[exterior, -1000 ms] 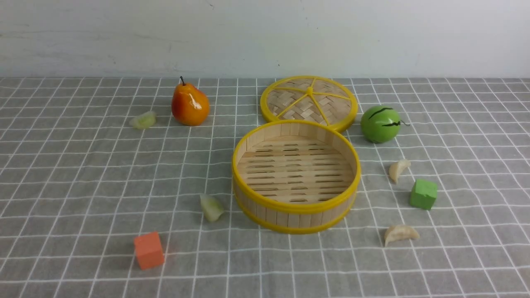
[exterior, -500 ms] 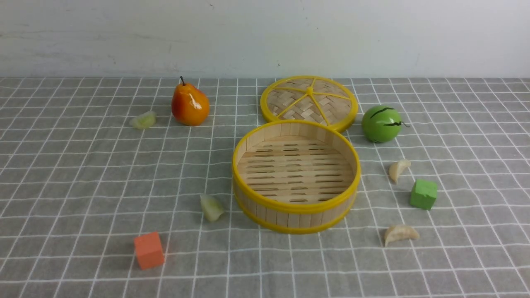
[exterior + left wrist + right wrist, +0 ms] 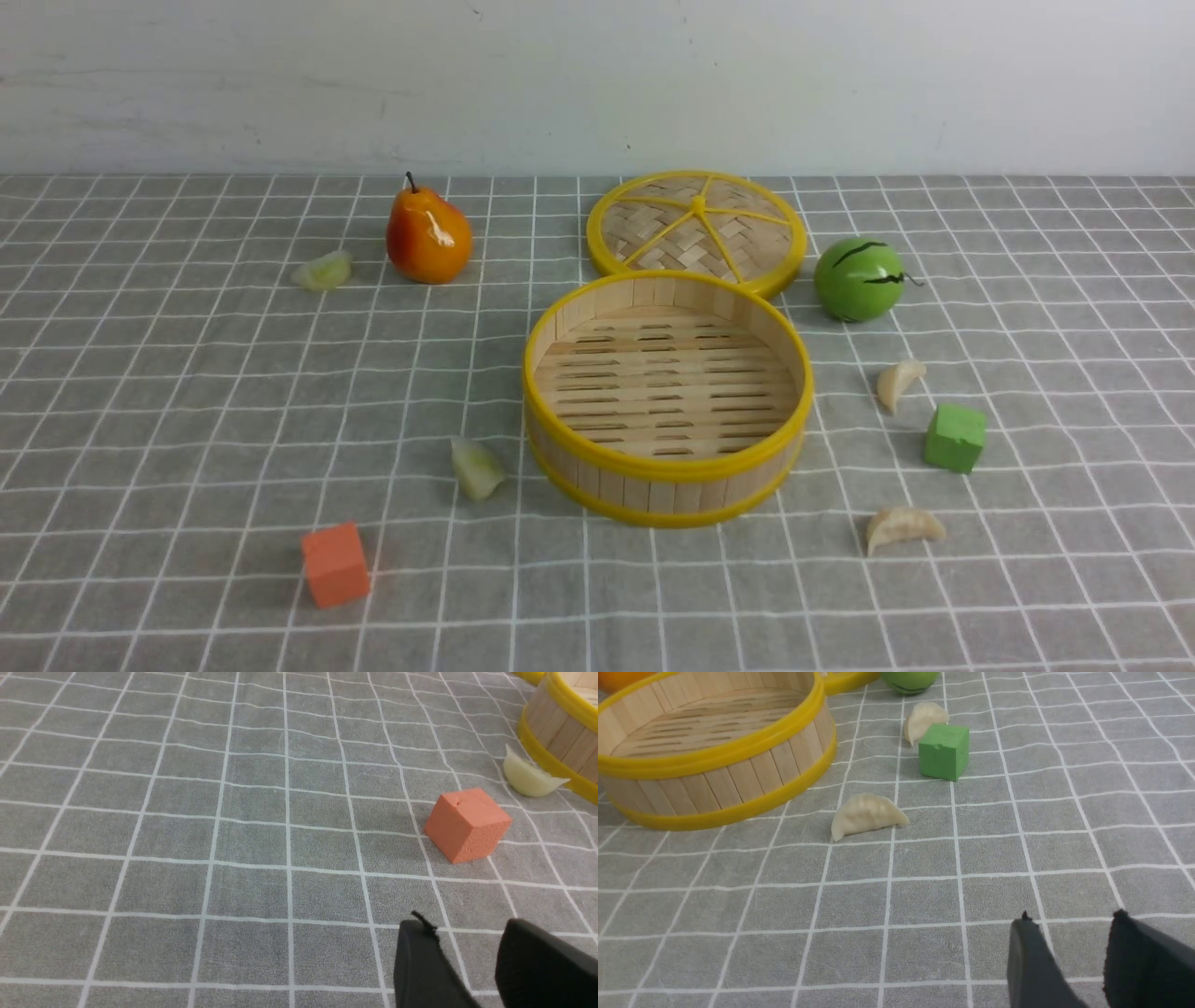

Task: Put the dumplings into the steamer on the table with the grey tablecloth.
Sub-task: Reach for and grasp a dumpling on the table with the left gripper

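Note:
The steamer (image 3: 653, 490) stands empty mid-table on the grey tablecloth (image 3: 187, 401). Two pale green dumplings lie to its left: one near its wall (image 3: 476, 467), one far back (image 3: 322, 271). Two beige dumplings lie to its right, one (image 3: 898, 381) farther back than the other (image 3: 903, 527). My left gripper (image 3: 465, 926) hovers open over bare cloth, short of the orange cube (image 3: 467, 823) and the near green dumpling (image 3: 530, 777). My right gripper (image 3: 1073, 919) is open too, nothing between its fingers, short of the front beige dumpling (image 3: 866, 814). Neither arm shows in the front view.
The woven lid (image 3: 695, 229) lies flat behind the steamer. A toy pear (image 3: 428, 233) stands back left and a green ball (image 3: 857, 280) back right. A green cube (image 3: 955, 437) sits between the beige dumplings. The orange cube (image 3: 335, 564) is front left.
The green ball has rocked very slightly in place. Nothing else has moved.

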